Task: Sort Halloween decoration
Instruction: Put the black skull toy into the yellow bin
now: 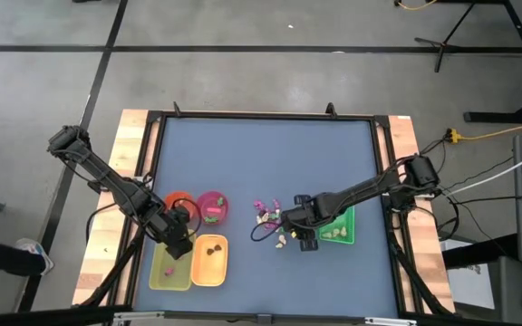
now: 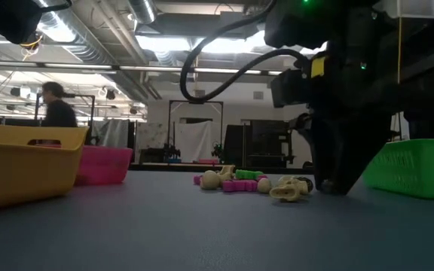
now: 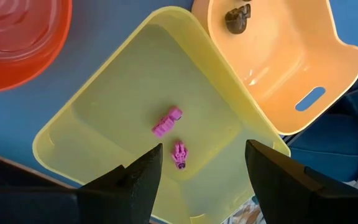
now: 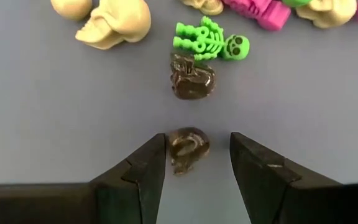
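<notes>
The right gripper (image 4: 197, 158) is held low over the bench (image 1: 261, 163), fingers parted to a middling width, with a dark brown skull (image 4: 188, 148) lying between them on the surface; nothing is gripped yet. A 2nd dark brown skull (image 4: 192, 76) lies just beyond it, touching a green skeleton (image 4: 209, 40). Cream skulls and magenta pieces (image 4: 261, 11) are scattered past that, all in a loose pile (image 1: 270, 222) beside the green tray (image 1: 344, 226).

The left gripper (image 3: 201, 163) hangs half open and empty above the yellow tray (image 3: 104, 112), in which 2 magenta trinkets (image 3: 167, 121) lie. In the neighbouring orange tray (image 3: 278, 68) 2 dark pieces are seen.

The trinkets are judged to be hard moulded plastic: very light, stiff, glossy and apt to squirt sideways under an off-centre squeeze. The brown skull is best taken across its rounded cranium, with the fingers centred on its widest part and set right down to the bench, so that it is not pinched by a sloping edge. A light closing force is thought sufficient. Breakage looks unlikely; the neighbouring skull could be nudged if the approach drifts forward.
</notes>
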`<state>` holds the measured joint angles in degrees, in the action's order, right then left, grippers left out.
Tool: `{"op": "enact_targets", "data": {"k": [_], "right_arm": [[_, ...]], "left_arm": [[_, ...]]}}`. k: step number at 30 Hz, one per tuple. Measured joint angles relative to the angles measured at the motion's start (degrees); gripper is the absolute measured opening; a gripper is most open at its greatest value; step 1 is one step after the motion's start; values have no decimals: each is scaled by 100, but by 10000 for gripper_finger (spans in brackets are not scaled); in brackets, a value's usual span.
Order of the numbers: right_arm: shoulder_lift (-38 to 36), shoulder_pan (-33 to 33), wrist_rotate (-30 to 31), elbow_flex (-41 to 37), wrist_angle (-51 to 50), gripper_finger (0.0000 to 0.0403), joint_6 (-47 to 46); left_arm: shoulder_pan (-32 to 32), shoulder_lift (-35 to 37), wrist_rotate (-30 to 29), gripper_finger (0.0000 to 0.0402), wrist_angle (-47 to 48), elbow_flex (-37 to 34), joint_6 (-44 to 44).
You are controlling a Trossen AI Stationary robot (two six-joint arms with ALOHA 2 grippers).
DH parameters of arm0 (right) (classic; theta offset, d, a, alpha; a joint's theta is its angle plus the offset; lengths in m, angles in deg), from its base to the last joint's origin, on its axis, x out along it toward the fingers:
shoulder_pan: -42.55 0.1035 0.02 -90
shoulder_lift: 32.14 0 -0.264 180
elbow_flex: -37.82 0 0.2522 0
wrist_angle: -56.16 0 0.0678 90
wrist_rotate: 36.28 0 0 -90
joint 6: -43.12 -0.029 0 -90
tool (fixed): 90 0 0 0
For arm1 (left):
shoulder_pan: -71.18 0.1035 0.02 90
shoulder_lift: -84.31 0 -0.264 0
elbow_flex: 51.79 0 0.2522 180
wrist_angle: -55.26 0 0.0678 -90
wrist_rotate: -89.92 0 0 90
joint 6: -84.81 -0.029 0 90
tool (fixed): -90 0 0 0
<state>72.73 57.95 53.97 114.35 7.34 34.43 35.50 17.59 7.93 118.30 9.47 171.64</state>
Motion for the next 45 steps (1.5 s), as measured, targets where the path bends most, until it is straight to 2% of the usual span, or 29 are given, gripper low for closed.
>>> {"op": "enact_targets", "data": {"k": [32, 45], "right_arm": [[77, 0, -31, 2, 65, 175, 2], [81, 0, -42, 2, 76, 76, 2]], "left_arm": [[0, 0, 0, 212, -2, 0, 0], [0, 0, -2, 212, -3, 0, 0]]}}
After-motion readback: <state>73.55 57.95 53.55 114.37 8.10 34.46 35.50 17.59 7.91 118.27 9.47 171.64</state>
